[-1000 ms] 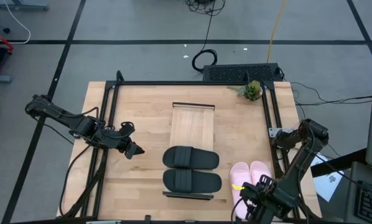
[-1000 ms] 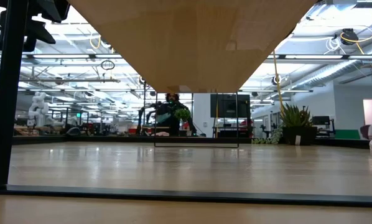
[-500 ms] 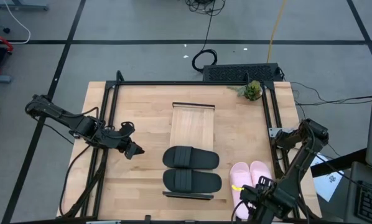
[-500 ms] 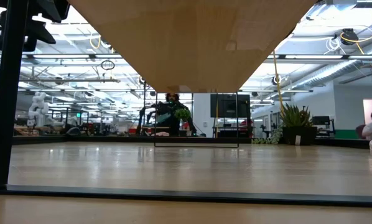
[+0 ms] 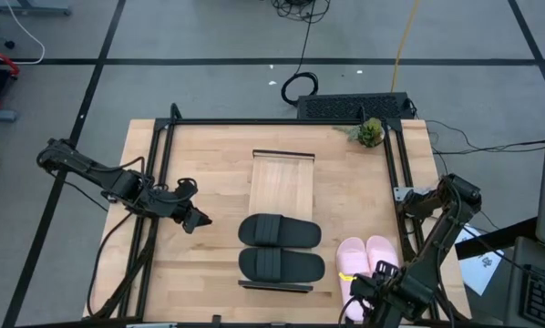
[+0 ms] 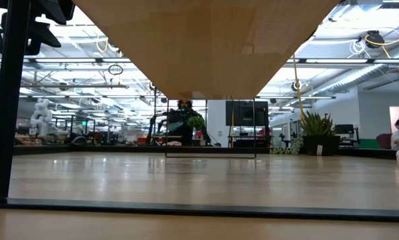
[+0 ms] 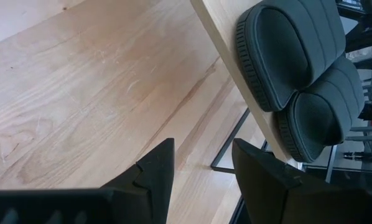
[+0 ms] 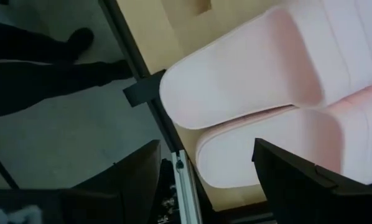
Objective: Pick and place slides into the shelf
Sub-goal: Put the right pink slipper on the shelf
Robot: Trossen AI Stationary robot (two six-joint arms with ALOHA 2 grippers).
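Observation:
Two black slides (image 5: 281,248) lie side by side across the near half of the shelf (image 5: 282,185), a light-wood board with black end frames; the left wrist view shows these black slides (image 7: 298,68) too. Two pink slides (image 5: 365,260) rest soles down on the table near its right near corner. My right gripper (image 5: 375,292) is open just above their near ends. In its wrist view my right gripper (image 8: 206,149) has one finger over a pink slide (image 8: 267,146) and the other beside it. My left gripper (image 5: 198,220) hangs open left of the shelf, shown as left gripper (image 7: 201,165) over bare wood.
A black metal frame (image 5: 163,182) runs round the tabletop. A small potted plant (image 5: 370,133) stands at the far right corner. The far half of the shelf is bare board. In the low view the shelf board's underside (image 6: 206,47) fills the top, and people show far behind.
My right gripper has drawn back a little toward the table's near edge, uncovering more of the left pink slide. Both pairs of slides have stayed where they were.

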